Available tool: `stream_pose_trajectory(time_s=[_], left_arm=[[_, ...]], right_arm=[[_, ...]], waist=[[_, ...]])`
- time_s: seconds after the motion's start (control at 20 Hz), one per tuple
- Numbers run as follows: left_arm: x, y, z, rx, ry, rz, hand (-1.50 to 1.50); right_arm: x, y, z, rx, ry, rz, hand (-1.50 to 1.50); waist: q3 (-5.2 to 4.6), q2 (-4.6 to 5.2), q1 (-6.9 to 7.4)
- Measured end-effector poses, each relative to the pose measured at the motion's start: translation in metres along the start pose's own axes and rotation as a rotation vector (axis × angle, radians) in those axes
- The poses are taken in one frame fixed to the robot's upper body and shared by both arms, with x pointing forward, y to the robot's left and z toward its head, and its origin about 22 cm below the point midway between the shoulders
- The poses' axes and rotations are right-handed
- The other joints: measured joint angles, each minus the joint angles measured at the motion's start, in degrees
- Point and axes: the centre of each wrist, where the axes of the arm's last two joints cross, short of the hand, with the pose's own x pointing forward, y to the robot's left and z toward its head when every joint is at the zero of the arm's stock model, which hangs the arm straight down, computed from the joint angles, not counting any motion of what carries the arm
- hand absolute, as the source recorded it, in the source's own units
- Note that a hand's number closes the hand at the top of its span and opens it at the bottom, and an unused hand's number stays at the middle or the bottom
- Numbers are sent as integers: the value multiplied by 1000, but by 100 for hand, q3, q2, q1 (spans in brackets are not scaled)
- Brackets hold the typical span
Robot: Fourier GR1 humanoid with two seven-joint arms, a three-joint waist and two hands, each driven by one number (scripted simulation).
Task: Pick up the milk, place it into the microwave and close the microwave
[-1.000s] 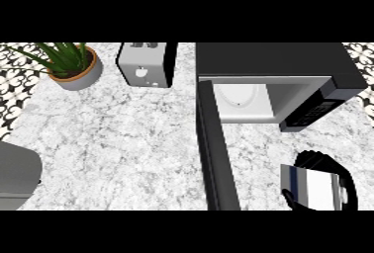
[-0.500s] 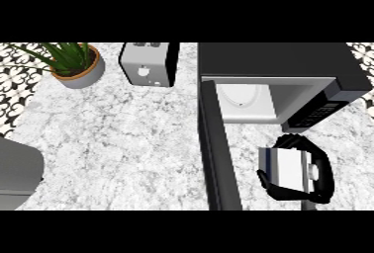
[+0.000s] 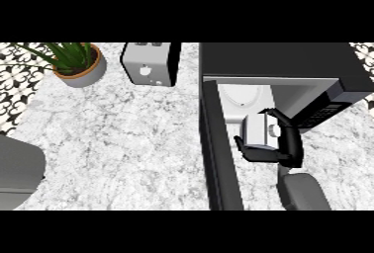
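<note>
One grey forearm (image 3: 15,170) only at far left, its hand not in view. Potted plant (image 3: 76,62) & toaster (image 3: 150,63) sit at back of counter (image 3: 124,143), well clear. Microwave door (image 3: 219,153) stands open, edge-on. Right hand (image 3: 281,148) is curled round the milk (image 3: 259,131), carton just in front of microwave (image 3: 281,66) cavity. Judging: stiff carton, prob light-ish, smooth sides could slip, walls may dent if squeezed; best held round mid-body w/ thumb opposite fingers, kept upright.
</note>
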Motion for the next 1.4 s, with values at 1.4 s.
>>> stream_pose_trajectory(time_s=[1.4], left_arm=[[2,17,-6,-58,5,10,-150]], right_arm=[[-48,-17,-87,-81,37,413,150]], waist=[[25,199,441]])
